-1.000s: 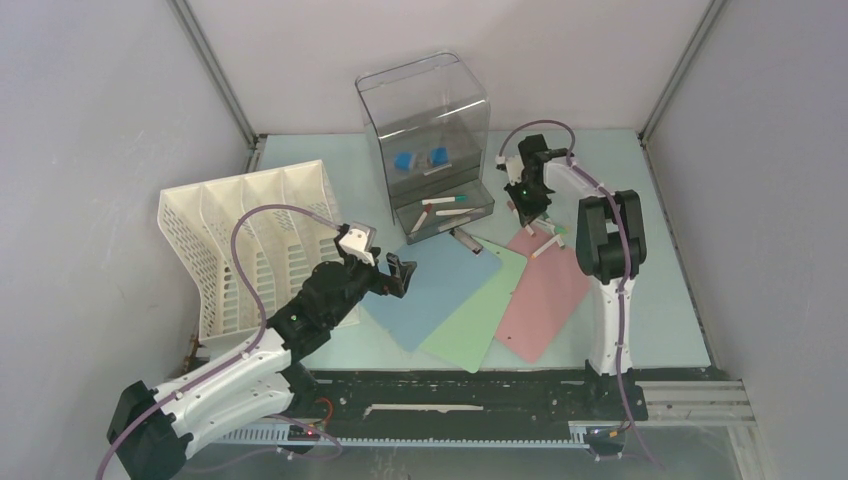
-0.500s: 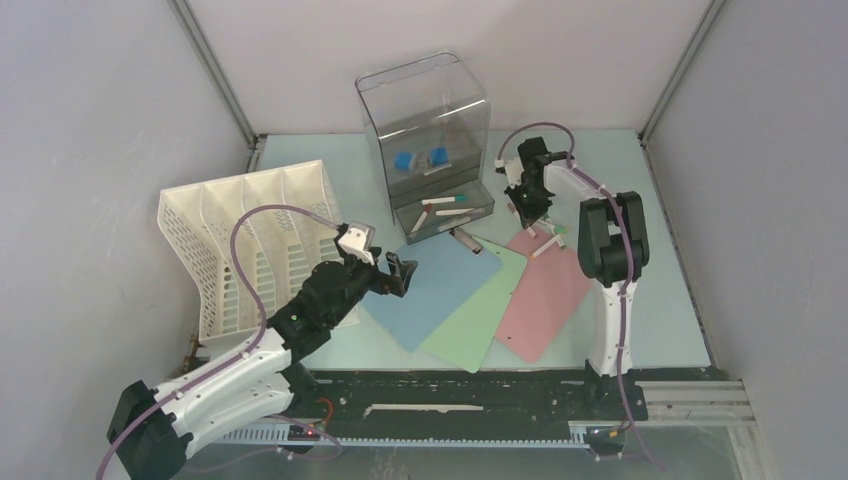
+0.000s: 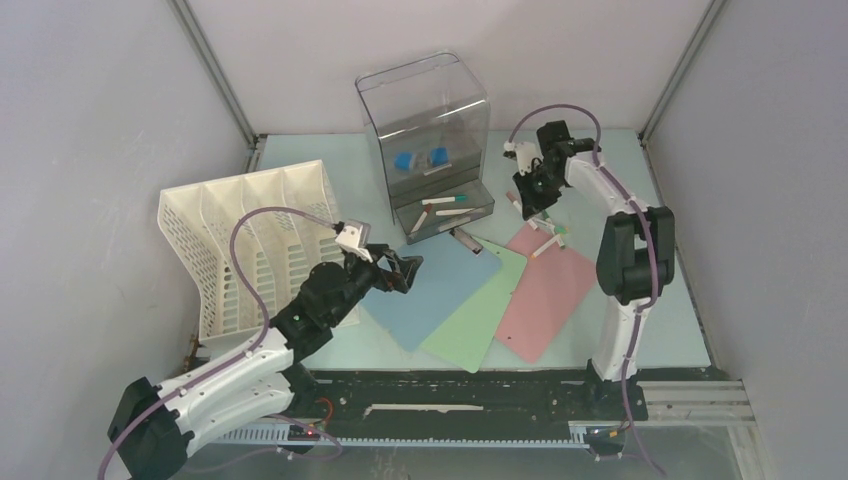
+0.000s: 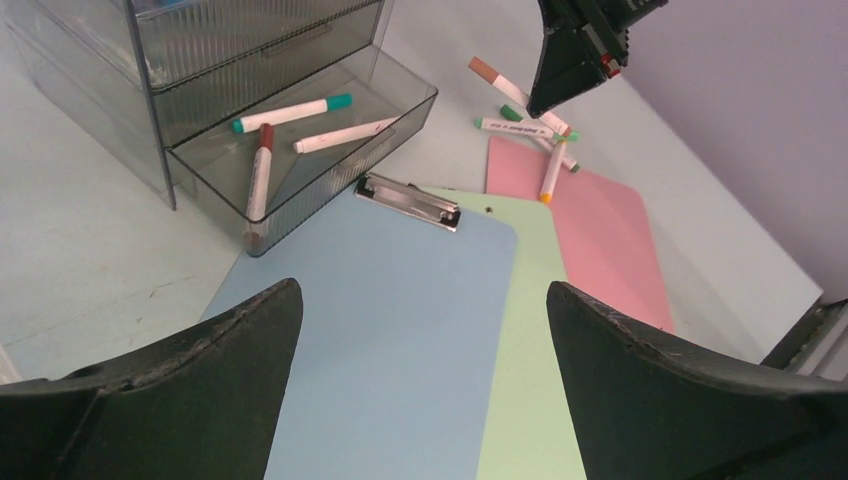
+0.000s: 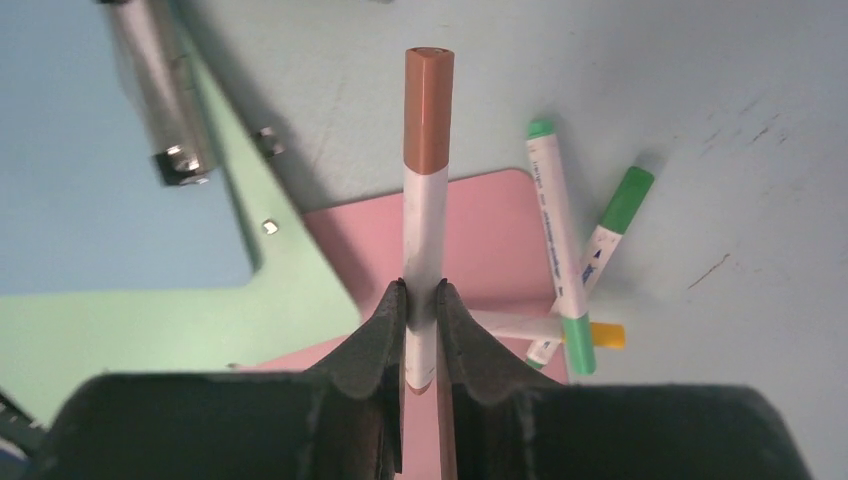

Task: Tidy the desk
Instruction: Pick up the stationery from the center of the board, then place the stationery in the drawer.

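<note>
Three clipboards (image 3: 435,285) fan across the pale mint-green desk (image 3: 320,150); left jaws spread, right jaws pinching a brown-capped marker (image 5: 428,180).

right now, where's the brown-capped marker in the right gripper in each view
Top external: the brown-capped marker pokes from the right gripper, centre right, just above the pink clipboard.
Left wrist: the marker is at upper right, brown cap toward the top left.
Right wrist: centre, upright, clamped in the gripper.
Shared landmark: the pink clipboard.
</note>
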Action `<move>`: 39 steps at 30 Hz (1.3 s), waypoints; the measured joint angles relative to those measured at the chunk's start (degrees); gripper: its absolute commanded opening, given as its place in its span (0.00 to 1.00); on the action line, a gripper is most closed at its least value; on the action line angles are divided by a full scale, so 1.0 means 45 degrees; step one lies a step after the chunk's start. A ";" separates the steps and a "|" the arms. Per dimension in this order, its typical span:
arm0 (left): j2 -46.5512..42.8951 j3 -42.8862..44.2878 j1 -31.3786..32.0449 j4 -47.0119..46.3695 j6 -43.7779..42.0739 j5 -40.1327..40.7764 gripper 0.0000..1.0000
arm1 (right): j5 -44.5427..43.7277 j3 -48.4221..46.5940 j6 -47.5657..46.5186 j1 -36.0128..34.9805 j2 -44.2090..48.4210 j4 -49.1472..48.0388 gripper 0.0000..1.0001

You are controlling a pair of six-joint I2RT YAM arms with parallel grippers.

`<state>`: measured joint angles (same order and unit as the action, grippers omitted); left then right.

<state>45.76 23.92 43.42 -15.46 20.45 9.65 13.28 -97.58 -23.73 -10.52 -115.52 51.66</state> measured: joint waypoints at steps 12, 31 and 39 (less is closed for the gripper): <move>0.0981 -0.0529 -0.0131 -0.2977 0.1943 -0.2011 1.00 | 0.6101 0.0622 -0.0947 0.0850 0.3045 0.1972 0.00; 0.6062 0.1083 -0.0112 -0.9947 0.6479 -0.5785 0.98 | 1.3255 0.4303 -0.1710 0.1326 0.6713 0.1870 0.00; 0.8578 0.2744 0.0321 -1.1759 0.7922 -0.6198 0.93 | 1.3872 0.4318 -0.1729 0.1321 0.6713 0.1889 0.00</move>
<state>84.36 36.27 44.86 -68.38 56.10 -18.24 75.70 -78.15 -31.51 -4.58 -85.32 60.16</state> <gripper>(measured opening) 0.963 0.181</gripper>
